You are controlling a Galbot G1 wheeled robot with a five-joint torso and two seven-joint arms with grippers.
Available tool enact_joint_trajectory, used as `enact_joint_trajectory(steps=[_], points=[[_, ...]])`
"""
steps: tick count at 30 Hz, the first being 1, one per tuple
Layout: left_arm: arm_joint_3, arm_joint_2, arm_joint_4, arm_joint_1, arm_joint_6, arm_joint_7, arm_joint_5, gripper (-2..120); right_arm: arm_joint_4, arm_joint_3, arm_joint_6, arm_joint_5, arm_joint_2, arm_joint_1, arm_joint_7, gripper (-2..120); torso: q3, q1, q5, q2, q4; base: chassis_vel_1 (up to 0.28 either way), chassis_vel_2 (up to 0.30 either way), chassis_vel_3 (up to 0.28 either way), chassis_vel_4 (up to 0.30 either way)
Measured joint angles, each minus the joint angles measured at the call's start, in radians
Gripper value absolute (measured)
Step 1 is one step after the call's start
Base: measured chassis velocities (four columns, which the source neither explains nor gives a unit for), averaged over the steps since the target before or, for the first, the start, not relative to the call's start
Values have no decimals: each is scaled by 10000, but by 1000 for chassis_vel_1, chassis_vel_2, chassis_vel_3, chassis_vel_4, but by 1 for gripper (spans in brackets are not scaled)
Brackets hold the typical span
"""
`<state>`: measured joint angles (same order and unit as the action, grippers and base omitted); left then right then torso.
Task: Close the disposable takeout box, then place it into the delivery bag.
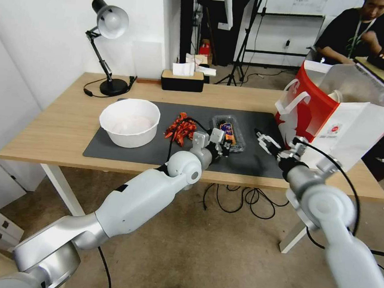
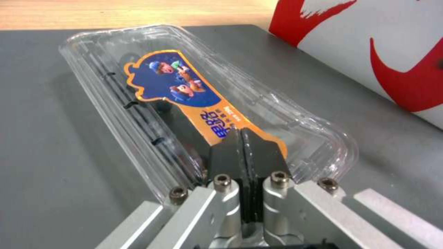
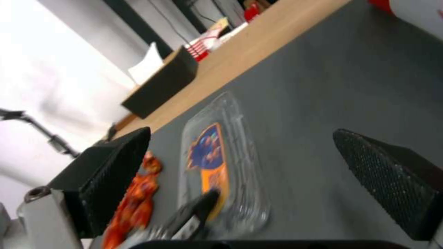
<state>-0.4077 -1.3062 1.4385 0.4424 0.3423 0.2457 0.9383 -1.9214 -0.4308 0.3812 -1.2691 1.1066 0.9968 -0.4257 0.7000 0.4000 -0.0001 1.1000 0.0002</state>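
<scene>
Box is lying flat on the dark mat near the middle of the table, lid side up, its long axis running away from the robot toward the table's far edge. Its near short end is sitting right at the left gripper, whose jaws are pressed together with nothing between them, tips resting on the lid's label at that near end, as the left wrist view is showing. The right gripper is hovering just beside the box on its right, low over the mat, jaws spread wide and holding nothing. The left arm is the nearer one and appears to be pressing the lid shut. The bag is standing upright at the mat's right edge, mouth open upward, close behind the right gripper, so the box would have to travel rightward and up over the rim. A bowl and red scraps are lying to the box's left.
</scene>
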Motion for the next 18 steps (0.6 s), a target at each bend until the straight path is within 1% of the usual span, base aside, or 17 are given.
enact_joint_trajectory(steps=[3,7,11,18], points=[[-19,-11,8,102,-12,29,-62,0,727,518,29,28,214,-688,-218,100,-1,0,0,0,1,0,0,0,0],[-60,9,31,129,-13,43,-113,0,1185,833,68,32,340,-1133,-264,100,-1,0,0,0,-1,0,0,0,0],[-59,-6,19,147,-13,43,-131,0,1453,1029,191,23,447,-1374,-318,100,-1,0,1,0,0,0,0,0,0],[-14,-60,-18,130,-11,44,-141,0,1554,1241,383,1,533,-1389,-359,100,-1,0,1,0,-4,0,0,0,0]])
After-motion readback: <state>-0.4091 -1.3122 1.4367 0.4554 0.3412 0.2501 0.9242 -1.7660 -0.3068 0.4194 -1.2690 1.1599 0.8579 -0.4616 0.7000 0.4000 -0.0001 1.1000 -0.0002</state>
